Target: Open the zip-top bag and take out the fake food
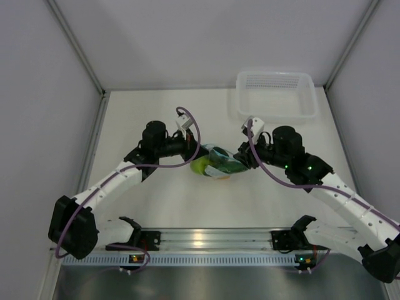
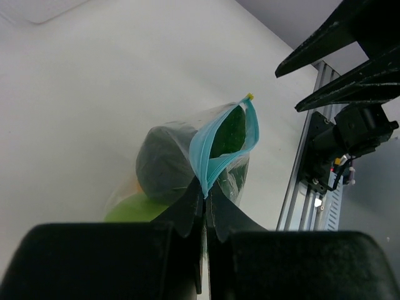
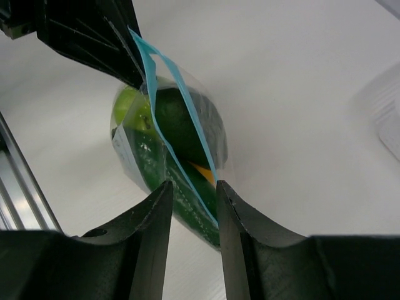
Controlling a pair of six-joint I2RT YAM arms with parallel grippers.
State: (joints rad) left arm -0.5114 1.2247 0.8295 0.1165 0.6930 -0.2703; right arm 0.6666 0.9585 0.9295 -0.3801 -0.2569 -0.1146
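The clear zip-top bag [image 1: 217, 164] is held up over the table's middle, between both grippers. My left gripper [image 2: 205, 195] is shut on one end of its light blue zip strip [image 2: 209, 147]; it shows in the top view too [image 1: 199, 152]. The strip's mouth gapes a little. Inside are a dark green oval [image 2: 164, 165], a lime-green ball [image 2: 132, 209], a long dark green cucumber [image 3: 156, 169] and a bit of orange fruit [image 3: 203, 172]. My right gripper [image 3: 190, 190] is open, its jaws either side of the bag's other end [image 3: 200, 206], the strip close to its right finger [image 3: 228, 203].
A white mesh basket [image 1: 275, 94] stands at the back right, and its edge shows in the right wrist view [image 3: 390, 119]. The aluminium rail [image 1: 200, 240] with the arm bases runs along the near edge. White walls enclose the table.
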